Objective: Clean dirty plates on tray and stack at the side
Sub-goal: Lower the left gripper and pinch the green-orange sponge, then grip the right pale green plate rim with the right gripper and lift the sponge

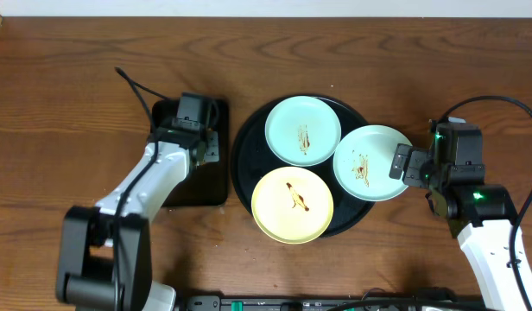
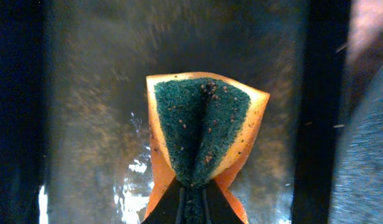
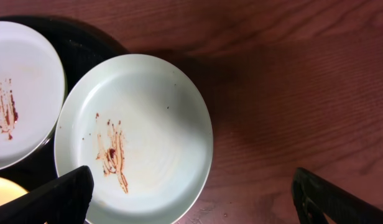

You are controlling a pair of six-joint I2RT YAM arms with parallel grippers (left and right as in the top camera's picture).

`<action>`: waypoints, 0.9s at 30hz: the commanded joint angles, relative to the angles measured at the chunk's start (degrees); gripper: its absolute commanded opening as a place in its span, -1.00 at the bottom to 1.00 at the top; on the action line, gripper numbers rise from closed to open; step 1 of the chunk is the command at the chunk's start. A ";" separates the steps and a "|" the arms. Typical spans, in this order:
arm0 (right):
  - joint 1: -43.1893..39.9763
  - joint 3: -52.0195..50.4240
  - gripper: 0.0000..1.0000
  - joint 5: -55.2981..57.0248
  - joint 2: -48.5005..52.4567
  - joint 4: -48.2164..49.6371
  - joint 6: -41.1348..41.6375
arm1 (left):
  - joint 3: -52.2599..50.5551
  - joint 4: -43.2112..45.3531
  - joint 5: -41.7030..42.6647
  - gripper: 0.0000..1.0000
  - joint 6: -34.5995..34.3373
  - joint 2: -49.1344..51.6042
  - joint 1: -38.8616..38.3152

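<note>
The round black tray (image 1: pixel 241 161) holds three dirty plates: a mint plate (image 1: pixel 302 131) at the back, a mint plate (image 1: pixel 370 162) at the right overhanging the rim, and a yellow plate (image 1: pixel 292 205) at the front. My right gripper (image 1: pixel 403 163) is open over the right mint plate's (image 3: pixel 148 124) outer edge. One finger is above the plate and the other above the table (image 3: pixel 194 200). My left gripper (image 2: pixel 193 202) is shut on an orange sponge with a green scouring face (image 2: pixel 201 130), pinching it into a fold.
The left gripper (image 1: pixel 195 138) is over the small rectangular black tray (image 1: pixel 201 186), whose wet floor (image 2: pixel 86 93) lies under the sponge. In the right wrist view the back mint plate (image 3: pixel 17 93) and a sliver of the yellow plate (image 3: pixel 0 190) show. Brown wooden table (image 3: pixel 291 81) surrounds everything.
</note>
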 commanded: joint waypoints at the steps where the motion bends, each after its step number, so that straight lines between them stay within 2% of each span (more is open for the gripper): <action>1: -0.42 1.18 0.98 0.79 0.04 -0.13 0.74 | -0.02 0.48 0.50 -0.85 -0.90 2.91 0.31; 12: -0.42 1.18 0.98 0.81 0.04 -0.09 0.74 | 0.74 2.29 0.48 -0.85 -0.85 3.58 0.37; 24: -0.66 0.94 0.98 0.81 3.52 -0.04 0.74 | 0.87 1.49 0.24 -0.85 -0.87 -10.40 0.37; 27: -1.51 0.94 0.89 0.48 6.93 0.42 0.74 | 0.87 1.51 0.24 -0.85 -0.90 -12.59 0.37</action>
